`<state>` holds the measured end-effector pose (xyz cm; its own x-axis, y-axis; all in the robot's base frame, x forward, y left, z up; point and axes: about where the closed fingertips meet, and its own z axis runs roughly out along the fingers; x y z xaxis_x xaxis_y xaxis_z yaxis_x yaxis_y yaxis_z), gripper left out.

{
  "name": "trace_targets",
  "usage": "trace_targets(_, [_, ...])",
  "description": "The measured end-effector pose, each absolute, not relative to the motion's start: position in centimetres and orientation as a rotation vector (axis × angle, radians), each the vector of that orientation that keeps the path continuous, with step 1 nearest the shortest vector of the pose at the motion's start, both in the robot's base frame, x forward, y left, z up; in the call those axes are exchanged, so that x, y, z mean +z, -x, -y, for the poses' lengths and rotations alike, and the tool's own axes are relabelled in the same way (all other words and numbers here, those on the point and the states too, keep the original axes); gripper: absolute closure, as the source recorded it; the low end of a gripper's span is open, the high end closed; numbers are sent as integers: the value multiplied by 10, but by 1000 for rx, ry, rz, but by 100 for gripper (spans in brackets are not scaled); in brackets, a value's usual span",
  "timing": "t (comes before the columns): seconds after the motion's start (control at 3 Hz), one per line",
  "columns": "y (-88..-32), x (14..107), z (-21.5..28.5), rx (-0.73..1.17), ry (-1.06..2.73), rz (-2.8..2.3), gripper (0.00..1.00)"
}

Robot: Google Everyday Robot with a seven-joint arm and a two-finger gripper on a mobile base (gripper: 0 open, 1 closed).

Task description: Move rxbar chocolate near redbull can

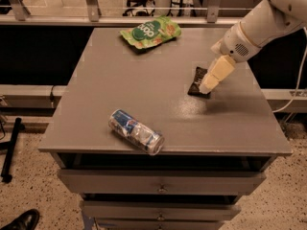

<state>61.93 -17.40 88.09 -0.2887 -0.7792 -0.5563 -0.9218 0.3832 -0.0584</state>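
**Grey worktop, bar at the right, can at the front**

Speckled floor and a stack of drawers (pixel 158 181) sit nearest the camera, under the grey worktop (pixel 144 80). Close to the front edge, the redbull can (pixel 135 132) lies on its side, slanted, left of centre.

Farther back and to the right, the rxbar chocolate (pixel 194 83) lies flat on the worktop, well apart from the can. The gripper (pixel 207 86) comes down from the right, with its cream tip over the bar's near right part. Whether the jaws are released or clenched on the wrapper cannot be told.

The bar looks light, thin and slick in its foil. It is likely to slide or buckle rather than resist, so a pinch across its short width near the middle should hold best. The can looks dented and could roll if nudged.

At the far edge lies the green snack bag (pixel 150 31), clear of both.
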Motion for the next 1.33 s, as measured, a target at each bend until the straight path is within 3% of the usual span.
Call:
trace_targets(1.0, [-649, 840, 178, 240, 1496, -2058, 0])
trace_targets(1.33, [-651, 835, 181, 275, 1485, -2060, 25])
